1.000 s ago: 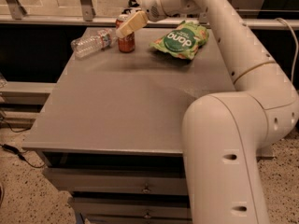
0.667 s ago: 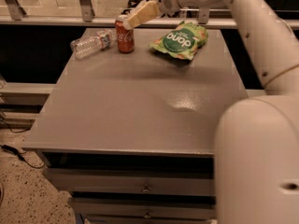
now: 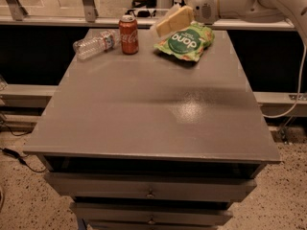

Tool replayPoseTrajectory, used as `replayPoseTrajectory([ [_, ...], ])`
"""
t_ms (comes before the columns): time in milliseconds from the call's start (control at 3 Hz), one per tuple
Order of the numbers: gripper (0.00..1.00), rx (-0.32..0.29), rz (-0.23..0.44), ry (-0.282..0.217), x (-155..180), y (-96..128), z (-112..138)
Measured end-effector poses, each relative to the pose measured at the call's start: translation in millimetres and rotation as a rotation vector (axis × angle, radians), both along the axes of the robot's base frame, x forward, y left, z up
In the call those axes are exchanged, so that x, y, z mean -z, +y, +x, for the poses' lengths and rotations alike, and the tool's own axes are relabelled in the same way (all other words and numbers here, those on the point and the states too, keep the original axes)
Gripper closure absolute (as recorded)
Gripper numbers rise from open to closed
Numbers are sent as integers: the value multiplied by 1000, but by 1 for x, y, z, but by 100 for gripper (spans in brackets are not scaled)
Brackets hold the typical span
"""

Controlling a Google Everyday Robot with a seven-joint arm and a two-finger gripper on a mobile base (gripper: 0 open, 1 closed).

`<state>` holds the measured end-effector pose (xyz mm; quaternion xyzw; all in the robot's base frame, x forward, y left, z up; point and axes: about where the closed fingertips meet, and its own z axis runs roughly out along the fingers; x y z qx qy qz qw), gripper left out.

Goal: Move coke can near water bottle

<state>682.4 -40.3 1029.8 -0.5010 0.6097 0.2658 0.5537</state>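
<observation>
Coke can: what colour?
The coke can is red with white lettering, silver top; camera view. The gripper hovers beside it.

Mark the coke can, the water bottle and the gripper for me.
coke can (image 3: 128,36): camera view, on its red side wall, at the lettering.
water bottle (image 3: 93,44): camera view, on its clear body, lying left of the can.
gripper (image 3: 162,28): camera view, on its tan tip, hovering right of the can.

Dim; tabletop (image 3: 144,128) glare before far-edge pincer (image 3: 169,24)
</observation>
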Motion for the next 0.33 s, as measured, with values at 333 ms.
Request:
replayPoseTrajectory([
  [333,0,2,-4,6,3,-1,1],
])
